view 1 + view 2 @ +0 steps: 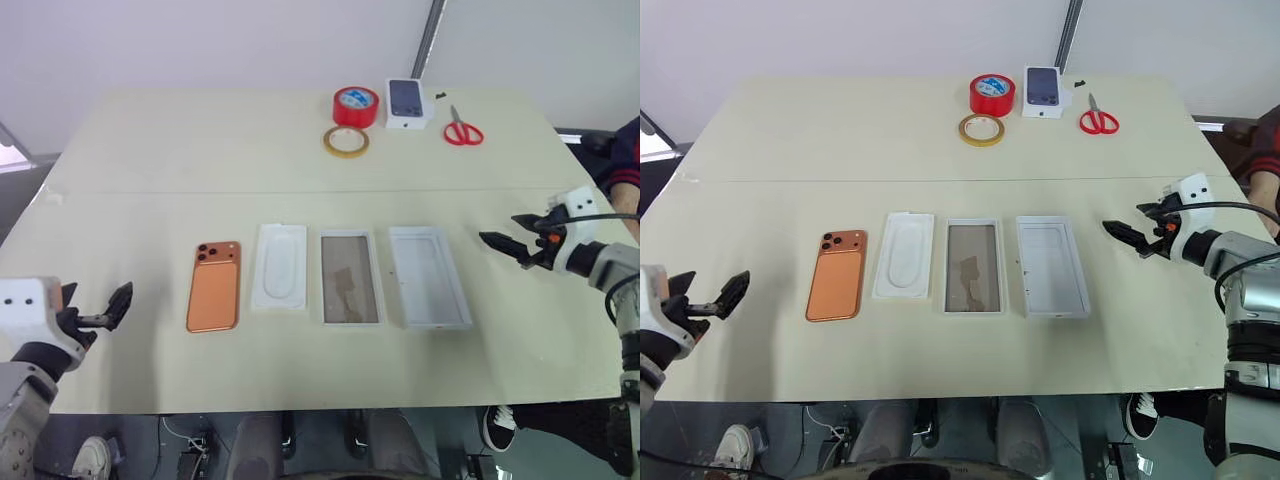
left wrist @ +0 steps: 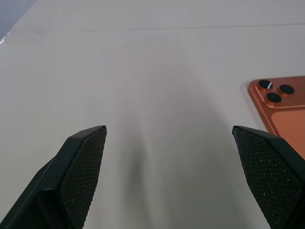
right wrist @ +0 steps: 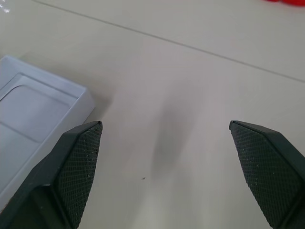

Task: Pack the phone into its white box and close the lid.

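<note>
The orange-copper phone (image 1: pixel 213 286) lies flat, camera lenses up, at the left end of a row on the pale table (image 1: pixel 150 160). At the right end of the row sits the white box (image 1: pixel 430 277), a shallow tray, open side up. Between them lie a flat white insert (image 1: pixel 280 266) with an oval recess and a white-rimmed tray (image 1: pixel 350 277) with a brownish inside; which piece is the lid I cannot tell. My left gripper (image 1: pixel 110 308) hovers open left of the phone (image 2: pixel 286 105), apart from it. My right gripper (image 1: pixel 500 230) hovers open right of the white box (image 3: pixel 38 109), not touching it.
At the table's far side stand a red tape roll (image 1: pixel 356 105), a tan tape ring (image 1: pixel 345 141), a small white carton (image 1: pixel 406 102) printed with a dark phone, and red scissors (image 1: pixel 462 130). A person's sleeve (image 1: pixel 627 160) shows at the right edge.
</note>
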